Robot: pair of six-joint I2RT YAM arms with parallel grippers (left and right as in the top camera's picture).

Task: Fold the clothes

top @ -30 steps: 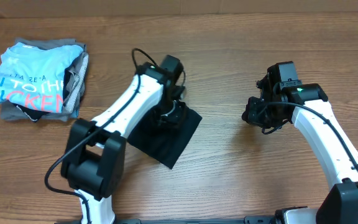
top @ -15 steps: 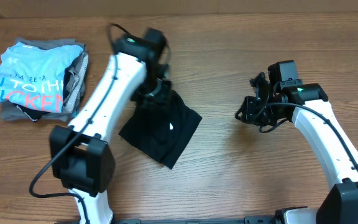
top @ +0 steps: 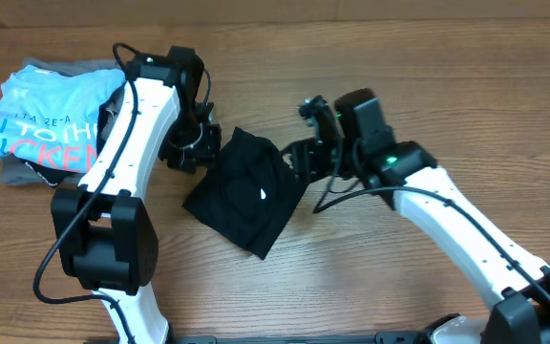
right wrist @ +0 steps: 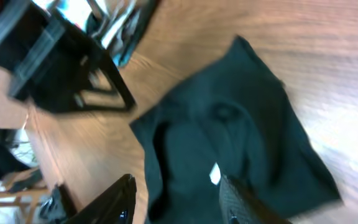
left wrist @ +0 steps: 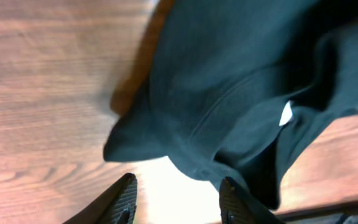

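A black garment [top: 244, 189] lies crumpled and partly folded on the wooden table, with a small white tag showing. It shows in the left wrist view [left wrist: 247, 93] and the right wrist view [right wrist: 229, 143]. My left gripper [top: 181, 153] is open and empty at the garment's left edge; its fingers [left wrist: 178, 198] sit just off the cloth. My right gripper [top: 299, 158] is open and empty over the garment's right edge, its fingers [right wrist: 176, 202] spread above the cloth.
A stack of folded clothes [top: 55, 119], a light blue printed shirt on top, sits at the far left. The left arm [right wrist: 55, 62] shows in the right wrist view, close to the garment.
My left gripper has moved left, off the cloth. My right arm has swung left from the open table to the garment's right edge. The garment lies much as it did before.
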